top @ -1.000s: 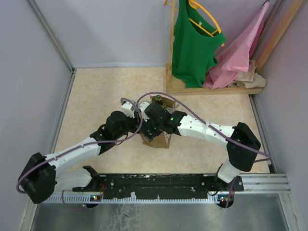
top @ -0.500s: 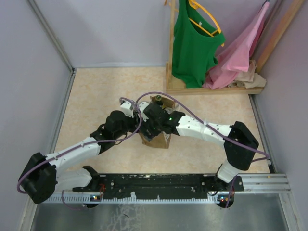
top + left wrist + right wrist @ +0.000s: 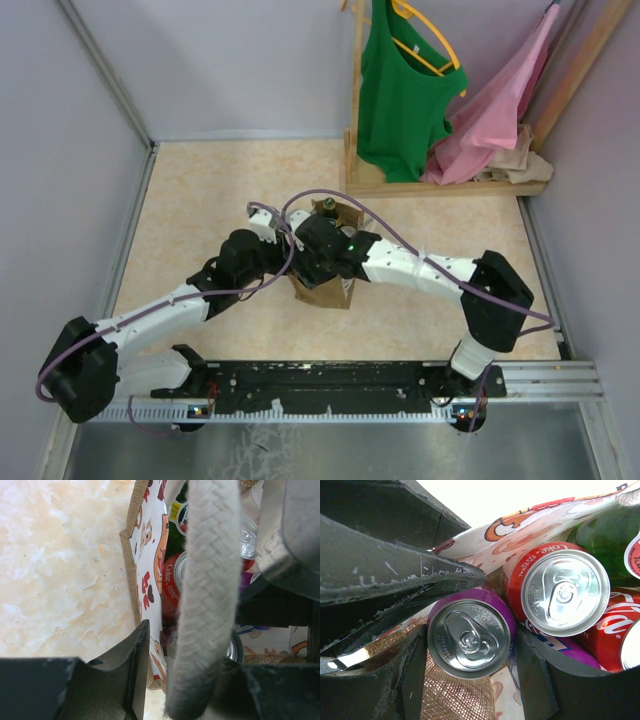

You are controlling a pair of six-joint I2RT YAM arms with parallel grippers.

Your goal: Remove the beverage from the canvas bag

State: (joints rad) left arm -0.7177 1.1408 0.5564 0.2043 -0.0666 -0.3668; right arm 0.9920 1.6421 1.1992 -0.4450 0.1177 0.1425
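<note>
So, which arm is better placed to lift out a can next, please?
Right: its pincer straddles the purple aluminium can inside the tan canvas bag; the left pincer flanks the white braided handle.

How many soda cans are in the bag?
4: a purple can central in the right wrist view, a red can up-right of it, a second red can at the right edge, a second purple can below the red ones. Others may be hidden.

Beige marbled table point(image 3: 200, 200), canvas bag point(image 3: 325, 293) and wooden rack point(image 3: 450, 187) upon it
</note>
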